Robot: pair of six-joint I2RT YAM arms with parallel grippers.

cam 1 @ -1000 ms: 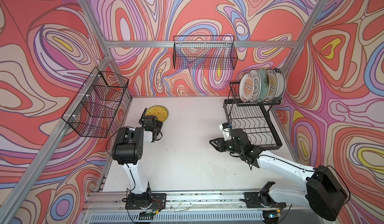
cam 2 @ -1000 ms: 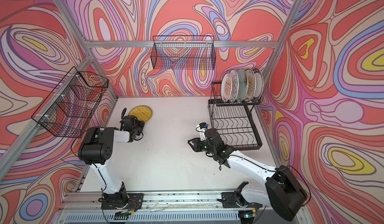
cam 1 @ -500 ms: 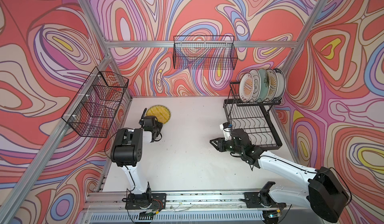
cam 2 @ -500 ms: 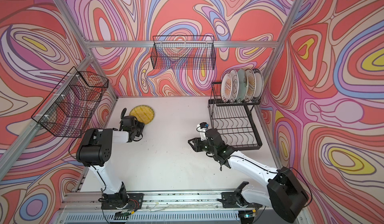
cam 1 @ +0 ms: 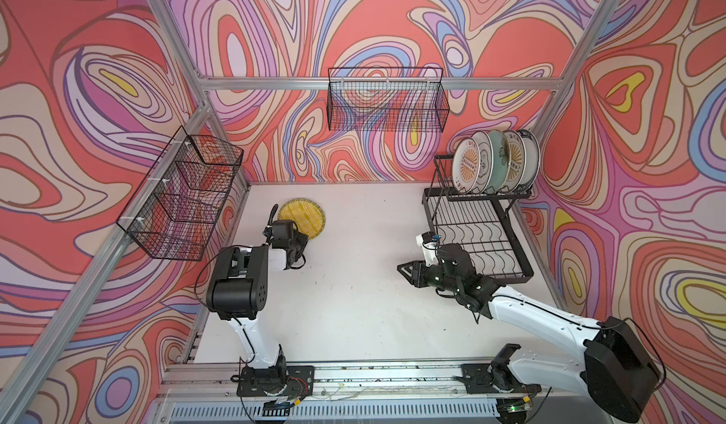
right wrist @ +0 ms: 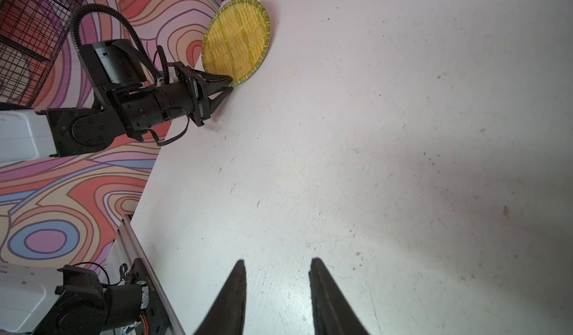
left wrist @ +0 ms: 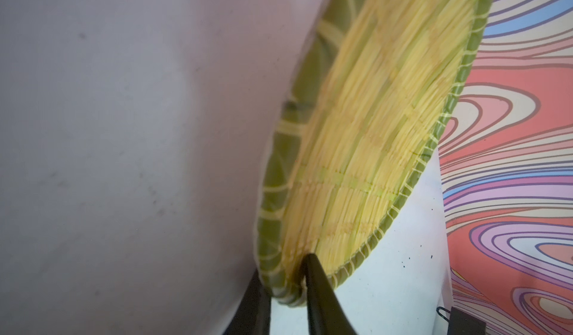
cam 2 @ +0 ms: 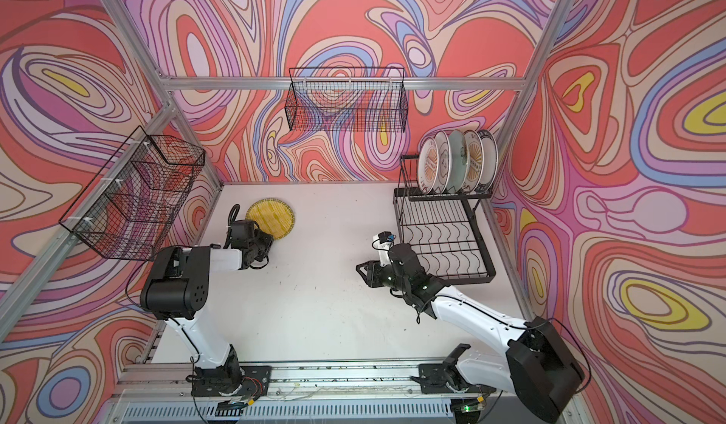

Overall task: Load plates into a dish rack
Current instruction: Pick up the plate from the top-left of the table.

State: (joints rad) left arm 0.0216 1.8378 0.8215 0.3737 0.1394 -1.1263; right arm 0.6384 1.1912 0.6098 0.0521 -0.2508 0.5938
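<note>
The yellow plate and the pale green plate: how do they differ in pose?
The yellow plate lies on the table; the pale green plate stands upright in the dish rack. The left pincer straddles the yellow plate's rim; none nears the pale green plate. Both are round.

The left gripper (right wrist: 231, 83) narrows its jaws on the arm-side rim of the yellow striped plate (cam 1: 302, 216), so that the rim now sits pinched between them (one finger on the plate's face, the other beneath its edge), where a second ago they stood wider. The left arm (cam 1: 235, 280) settles its elbow a little farther from the plate than before.
</note>
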